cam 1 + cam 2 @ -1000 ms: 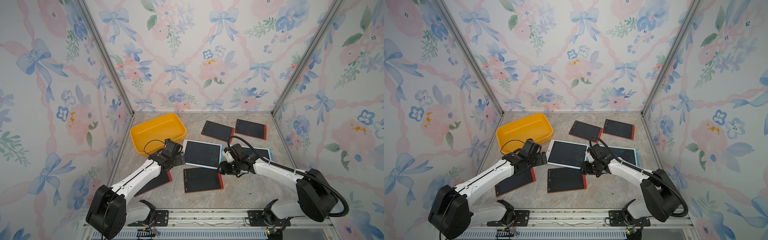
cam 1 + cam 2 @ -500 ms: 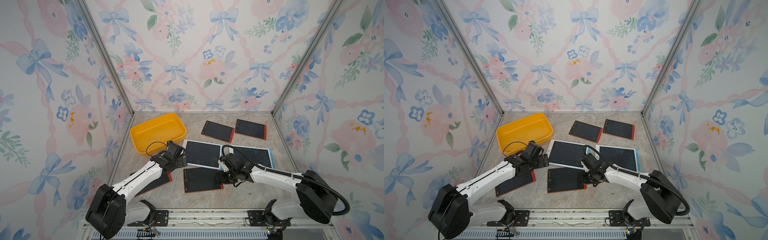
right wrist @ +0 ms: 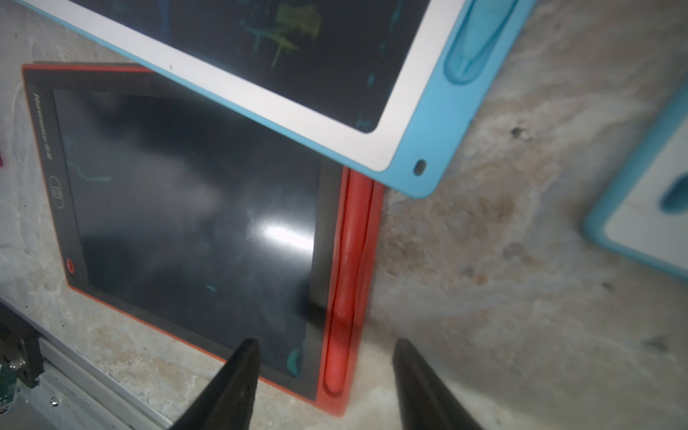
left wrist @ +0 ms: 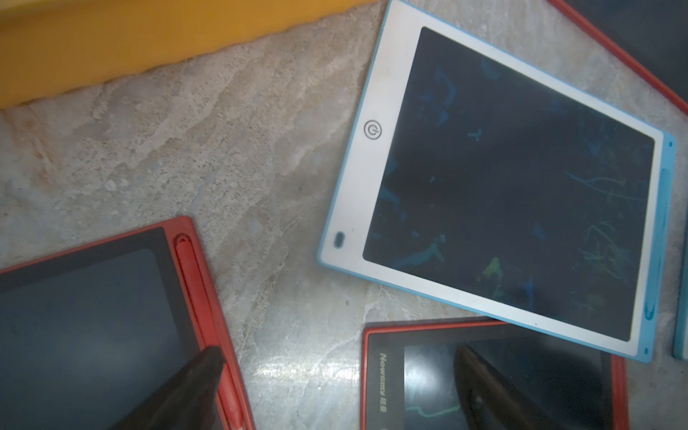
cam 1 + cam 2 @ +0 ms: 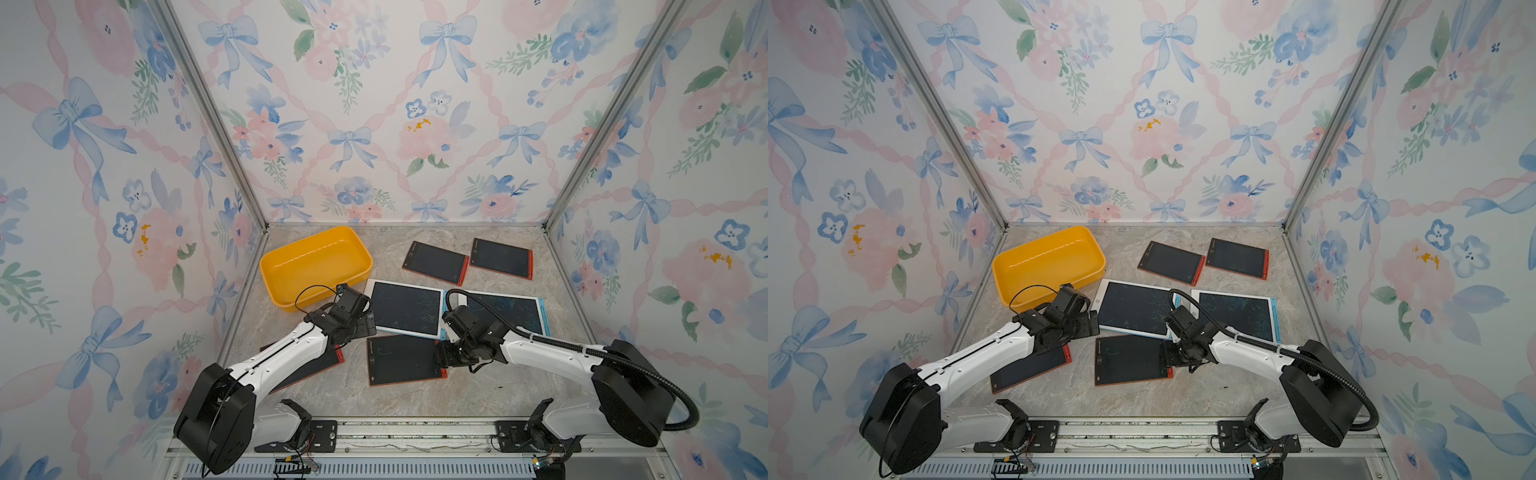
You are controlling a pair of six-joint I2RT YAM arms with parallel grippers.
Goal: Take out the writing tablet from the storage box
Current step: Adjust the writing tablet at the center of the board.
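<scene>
The yellow storage box (image 5: pixel 316 266) (image 5: pixel 1048 262) stands at the back left, and only its bare floor shows inside. Several writing tablets lie on the table outside it. My left gripper (image 5: pixel 365 326) (image 4: pixel 337 352) hangs open just in front of the box, over the bare strip between a red tablet (image 4: pixel 82 316) and the middle red tablet (image 5: pixel 401 359) (image 4: pixel 420 372). Over that middle tablet's (image 3: pixel 186 204) right edge, my right gripper (image 5: pixel 442 361) (image 3: pixel 327 344) is open. One of its fingers is above the screen and one above the table, and it holds nothing.
Two white, blue-edged tablets (image 5: pixel 405 307) (image 5: pixel 511 311) lie mid-table, and the left one overlaps the middle red tablet's far edge. Two red tablets (image 5: pixel 434 262) (image 5: pixel 500 257) lie at the back right. The left red tablet (image 5: pixel 1025 372) is partly under my left arm. Floral walls close three sides.
My right gripper has moved back and down, from the blue-edged tablets to the middle red tablet's right edge. My left gripper has shifted slightly right and forward, still open.
</scene>
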